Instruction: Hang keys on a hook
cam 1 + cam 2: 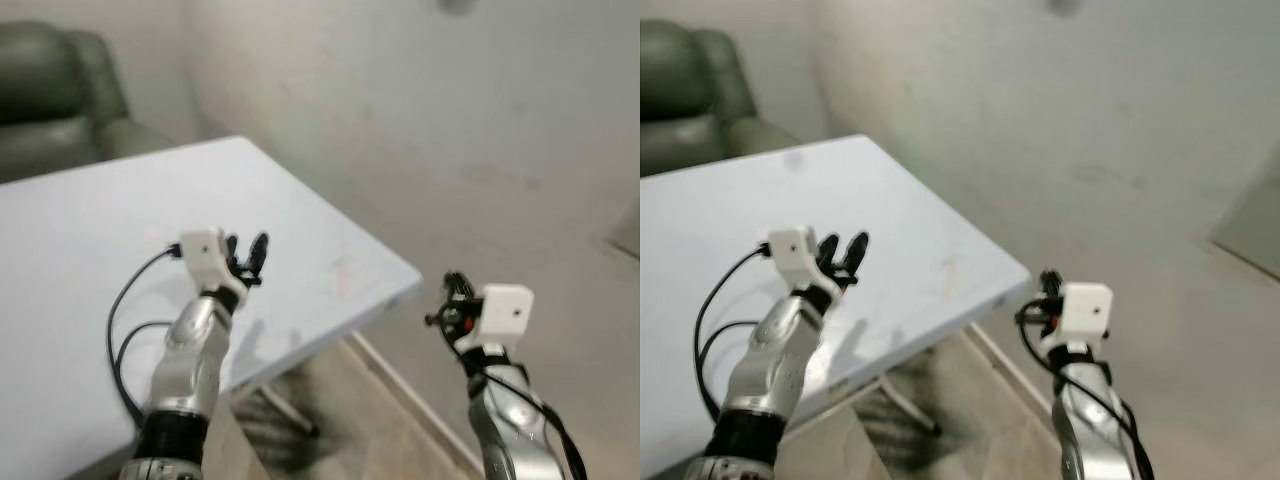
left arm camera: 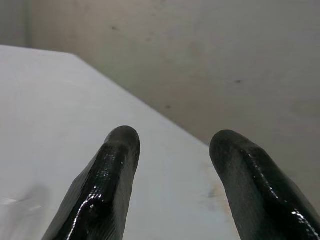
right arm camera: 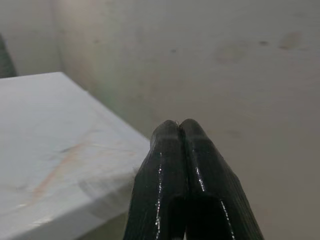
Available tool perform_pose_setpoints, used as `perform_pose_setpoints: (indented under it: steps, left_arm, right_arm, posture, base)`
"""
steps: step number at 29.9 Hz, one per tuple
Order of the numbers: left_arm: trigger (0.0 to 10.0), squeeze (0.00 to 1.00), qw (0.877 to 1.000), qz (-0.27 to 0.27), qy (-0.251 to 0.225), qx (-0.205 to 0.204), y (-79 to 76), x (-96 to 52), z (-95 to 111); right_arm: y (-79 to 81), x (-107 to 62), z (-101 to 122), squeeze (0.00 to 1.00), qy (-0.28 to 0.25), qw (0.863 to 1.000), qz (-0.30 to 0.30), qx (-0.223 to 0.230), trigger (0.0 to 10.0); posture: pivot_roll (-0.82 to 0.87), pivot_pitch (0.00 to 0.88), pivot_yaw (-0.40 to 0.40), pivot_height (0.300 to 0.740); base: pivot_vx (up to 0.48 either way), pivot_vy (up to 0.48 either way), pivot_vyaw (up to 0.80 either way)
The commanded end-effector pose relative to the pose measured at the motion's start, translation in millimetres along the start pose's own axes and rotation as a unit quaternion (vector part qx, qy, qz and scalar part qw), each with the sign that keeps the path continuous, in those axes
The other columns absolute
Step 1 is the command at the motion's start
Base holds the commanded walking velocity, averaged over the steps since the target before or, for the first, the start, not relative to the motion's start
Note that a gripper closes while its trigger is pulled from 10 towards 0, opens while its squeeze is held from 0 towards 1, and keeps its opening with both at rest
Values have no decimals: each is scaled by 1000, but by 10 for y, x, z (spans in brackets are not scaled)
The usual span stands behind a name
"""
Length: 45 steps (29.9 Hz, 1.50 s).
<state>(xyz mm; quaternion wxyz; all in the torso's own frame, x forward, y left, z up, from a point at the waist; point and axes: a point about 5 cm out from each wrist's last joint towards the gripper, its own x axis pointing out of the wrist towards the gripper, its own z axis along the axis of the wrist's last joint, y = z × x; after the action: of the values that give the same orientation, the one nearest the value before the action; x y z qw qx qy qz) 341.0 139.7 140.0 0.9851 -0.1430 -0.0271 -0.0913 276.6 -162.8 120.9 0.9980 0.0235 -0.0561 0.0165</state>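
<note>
From the head views, a smooth pale-blue bench [image 1: 90, 230] with a rounded corner stands before a blotchy plaster wall [image 1: 430, 110]. A dark green padded armchair [image 1: 55, 95] sits behind the bench. The left gripper [image 1: 246, 251] hovers above the bench, its glossy black fingers released and spread. The right gripper [image 1: 456, 288] hangs beyond the bench corner.

In the left wrist view, the two rounded fingers [image 2: 107, 185] stand apart over the bench.

In the right wrist view, the fingers [image 3: 165, 180] are clenched flush together; no keys can be made out between them.

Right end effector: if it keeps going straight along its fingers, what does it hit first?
Most likely the bare wall. The right end effector, fingers pressed together, points past the white table corner, which sits off to the side. Depth is unclear.
</note>
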Motion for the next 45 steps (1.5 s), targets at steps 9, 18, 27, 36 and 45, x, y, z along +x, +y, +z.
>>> perform_pose_setpoints:
  steps: [9,18,27,36,45]
  left_arm:
    - [10000,0,1000,0,7,2,-43,17,-12]
    - [10000,0,1000,-3,10,5,-56,13,-31]
    - [10000,0,1000,-29,0,5,-105,7,-10]
    - [10000,0,999,-36,-2,-6,-138,-12,-18]
    - [10000,0,1000,-10,6,-6,-89,-5,-26]
  right_arm:
    - [-29,21,51,0,-8,1000,-2,-7,10000]
    - [-18,23,50,0,-9,1000,1,-7,10000]
    - [-11,18,48,0,-9,1000,4,-8,10000]
    - [-4,-1,41,0,-6,1000,6,-7,10000]
    - [-9,-7,40,0,-5,1000,7,-9,10000]
  posture:
    - [-81,0,-2,740]
    - [-81,0,-3,740]
    - [-83,0,-2,740]
    - [-84,0,-4,740]
    - [-80,0,-7,740]
  base:
    - [0,0,-707]
    - [0,0,-706]
    - [0,0,-703]
    - [0,-206,-699]
    - [0,0,-694]
